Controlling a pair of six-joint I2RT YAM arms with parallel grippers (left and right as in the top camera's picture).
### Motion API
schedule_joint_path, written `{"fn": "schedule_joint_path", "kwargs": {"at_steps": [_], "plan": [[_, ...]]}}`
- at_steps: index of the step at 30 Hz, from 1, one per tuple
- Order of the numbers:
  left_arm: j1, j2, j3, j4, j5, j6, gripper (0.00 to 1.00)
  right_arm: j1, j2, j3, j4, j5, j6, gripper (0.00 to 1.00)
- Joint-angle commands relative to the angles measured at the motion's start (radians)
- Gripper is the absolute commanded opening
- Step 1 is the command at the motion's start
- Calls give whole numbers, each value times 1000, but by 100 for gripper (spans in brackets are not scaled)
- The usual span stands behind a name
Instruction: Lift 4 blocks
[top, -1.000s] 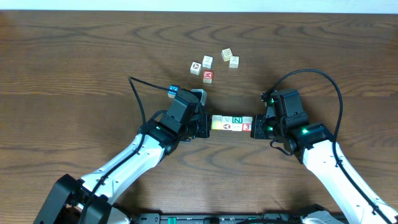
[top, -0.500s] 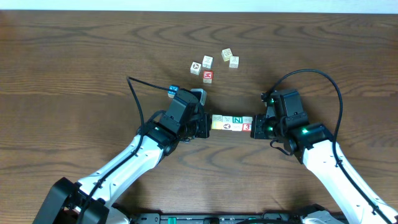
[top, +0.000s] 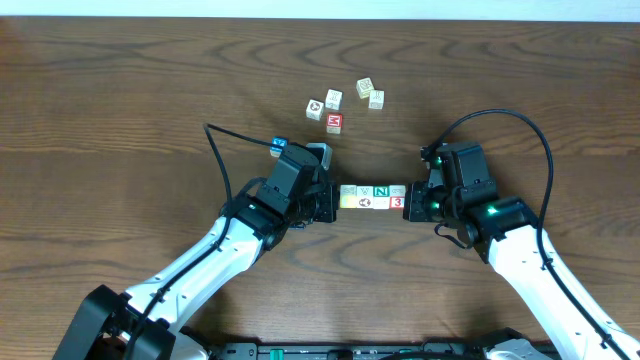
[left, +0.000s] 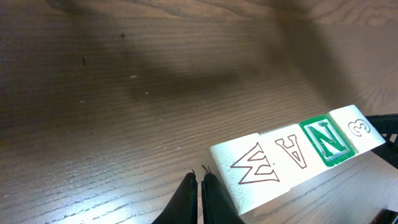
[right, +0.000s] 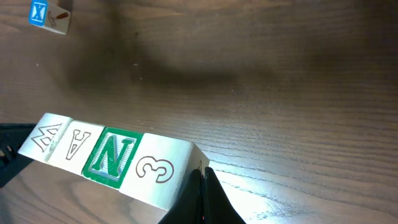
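- Bench (top: 120, 80): dark wood grain, and it carries everything in view but the row. The work sits just below centre in the overhead view.
- Left arm (top: 220, 250) and right arm (top: 540, 260): you have brought them in from 7 and 5 o'clock so that they face each other. I judge this is meant to squeeze the row from both ends, as no single pair of jaws could span it.
- Row of four blocks (top: 372, 197): it lies between the two arms, with its long axis running 9 to 3 o'clock. The blocks butt face to face with no gap showing. From the right wrist the faces read M, A, green N (right: 111, 157), then 3 (right: 154, 169). That view puts the 3 end at your right jaws and the M end at your left.
- The row (left: 292, 155) is clear of the bench.
- Loose cubes (top: 340, 100): five are scattered at 12 o'clock, well apart from the row and not part of this lift.
- Blue cube (top: 279, 145): it sits alone at 10 o'clock, just beside the left arm's wrist.
- Left jaws: closed with the fingers together, and nothing is held between them. The joined tips press the M end like a blunt pusher.
- Right jaws: likewise closed on nothing, tips set against the 3 end.
- Risk, in my judgement: end pressure alone holds the row, so any skew between your arms may buckle it at a joint.
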Motion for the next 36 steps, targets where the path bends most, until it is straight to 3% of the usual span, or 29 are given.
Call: {"fn": "schedule_joint_path", "kwargs": {"at_steps": [1, 36], "plan": [[-30, -21, 61, 27, 145, 14, 7, 37, -17, 36, 16, -201, -6, 1], [-30, -21, 61, 22, 145, 13, 7, 37, -16, 36, -11, -200, -6, 1]]}}
